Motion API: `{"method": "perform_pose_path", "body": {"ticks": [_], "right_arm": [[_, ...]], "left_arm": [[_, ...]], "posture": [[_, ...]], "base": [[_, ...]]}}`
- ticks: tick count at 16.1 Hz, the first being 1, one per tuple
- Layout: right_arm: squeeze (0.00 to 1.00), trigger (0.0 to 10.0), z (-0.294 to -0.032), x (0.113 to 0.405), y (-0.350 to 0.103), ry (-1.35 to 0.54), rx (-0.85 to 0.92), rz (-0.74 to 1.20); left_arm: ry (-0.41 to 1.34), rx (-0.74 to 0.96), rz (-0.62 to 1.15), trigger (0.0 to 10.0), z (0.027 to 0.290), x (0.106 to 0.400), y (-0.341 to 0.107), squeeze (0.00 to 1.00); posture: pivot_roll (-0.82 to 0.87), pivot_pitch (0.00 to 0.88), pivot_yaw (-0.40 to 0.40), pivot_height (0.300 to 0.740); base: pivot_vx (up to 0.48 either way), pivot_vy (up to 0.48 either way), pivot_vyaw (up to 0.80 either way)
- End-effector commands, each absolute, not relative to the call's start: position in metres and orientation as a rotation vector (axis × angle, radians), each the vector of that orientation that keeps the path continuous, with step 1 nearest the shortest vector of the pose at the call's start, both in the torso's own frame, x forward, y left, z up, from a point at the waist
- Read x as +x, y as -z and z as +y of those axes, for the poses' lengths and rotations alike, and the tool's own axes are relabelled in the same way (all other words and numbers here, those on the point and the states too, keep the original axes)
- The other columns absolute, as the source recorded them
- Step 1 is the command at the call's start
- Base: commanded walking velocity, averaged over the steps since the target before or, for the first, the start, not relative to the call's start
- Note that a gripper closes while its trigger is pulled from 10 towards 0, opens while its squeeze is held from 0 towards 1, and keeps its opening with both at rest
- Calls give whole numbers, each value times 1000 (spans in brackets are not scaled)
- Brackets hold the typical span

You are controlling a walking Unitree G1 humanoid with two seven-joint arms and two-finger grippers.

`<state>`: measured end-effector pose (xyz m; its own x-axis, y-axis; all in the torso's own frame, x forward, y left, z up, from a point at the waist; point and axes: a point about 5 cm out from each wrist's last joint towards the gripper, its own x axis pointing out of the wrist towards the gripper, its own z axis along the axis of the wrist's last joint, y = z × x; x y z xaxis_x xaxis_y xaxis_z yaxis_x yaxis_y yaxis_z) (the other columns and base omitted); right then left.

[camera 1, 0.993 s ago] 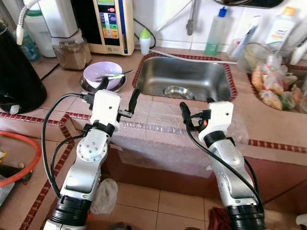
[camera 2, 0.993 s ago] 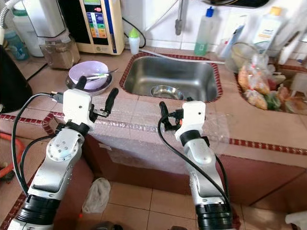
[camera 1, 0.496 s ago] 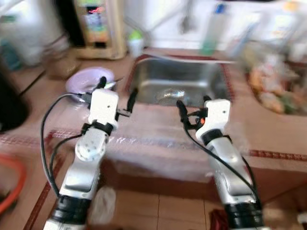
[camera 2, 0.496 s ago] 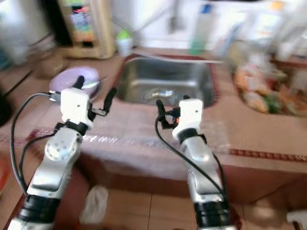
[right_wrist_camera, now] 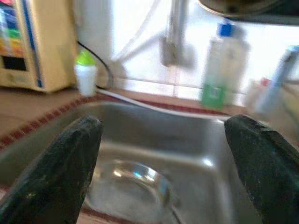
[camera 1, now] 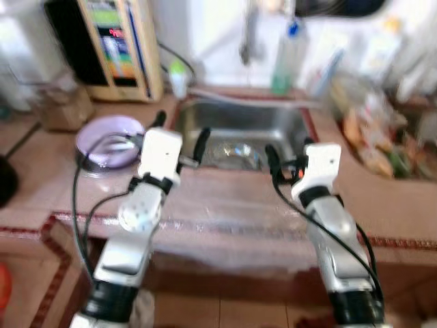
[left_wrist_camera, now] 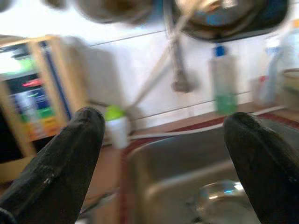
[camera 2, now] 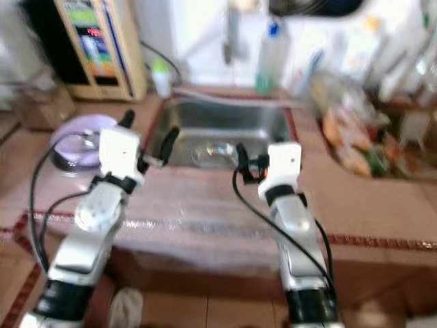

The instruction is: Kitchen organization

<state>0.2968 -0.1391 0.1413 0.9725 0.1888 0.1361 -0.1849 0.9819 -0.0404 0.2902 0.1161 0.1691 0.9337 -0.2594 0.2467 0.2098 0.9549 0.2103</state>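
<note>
Both hands are raised over the front edge of the tiled table, facing the sink, and both are spread with nothing between their fingers. The left hand [camera 1: 179, 135] sits just in front of the sink's near left corner; its two black fingers [left_wrist_camera: 56, 163] stand well apart, framing the basin. The right hand [camera 1: 287, 150] hovers at the sink's near edge toward the right, its fingers [right_wrist_camera: 60, 168] likewise wide apart.

Just beyond the hands lies the steel sink [camera 1: 273, 126], sunk into the table and bordered by a dark red tile strip. A small shiny metal bowl [right_wrist_camera: 131, 184] rests on the sink bottom, near the front wall — it lies between the two hands as seen from the head views. Beside the left hand, on the table, a lilac bowl [camera 1: 109, 137] sits on a darker dish; something lies across it, too blurred to tell.

Farther back, a small white bottle with a green cap [camera 1: 179, 76] stands at the sink's far left corner, next to a cream-coloured appliance with a coloured panel [camera 1: 116, 44]. A tap [right_wrist_camera: 170, 32] hangs from the white wall above the sink, and a clear bottle with a blue cap and green liquid [camera 1: 285, 58] stands behind the sink's right side. To the right of the sink, bagged foodstuffs [camera 1: 375, 137] are heaped — blurred.
</note>
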Motion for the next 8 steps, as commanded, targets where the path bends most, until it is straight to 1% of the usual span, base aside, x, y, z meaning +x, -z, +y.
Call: {"method": "perform_pose_path", "body": {"ticks": [1,5,7,8], "right_arm": [[0,10000,-138,297,-146,-200,-58,-165],[0,10000,-150,291,-139,-163,-77,-148],[0,10000,-157,283,-131,-82,-80,-123],[0,10000,-156,280,-128,-81,-80,-113]], "left_arm": [[214,168,-235,10000,124,286,-162,0],[189,110,-167,10000,132,268,-143,0],[196,75,-158,10000,131,261,-139,0],[216,73,-163,10000,128,260,-141,0]], "posture": [[-6,0,13,740],[1,0,10,740],[3,0,7,740],[5,0,8,740]], "base": [[0,0,0],[0,0,0],[0,0,0],[0,0,0]]}}
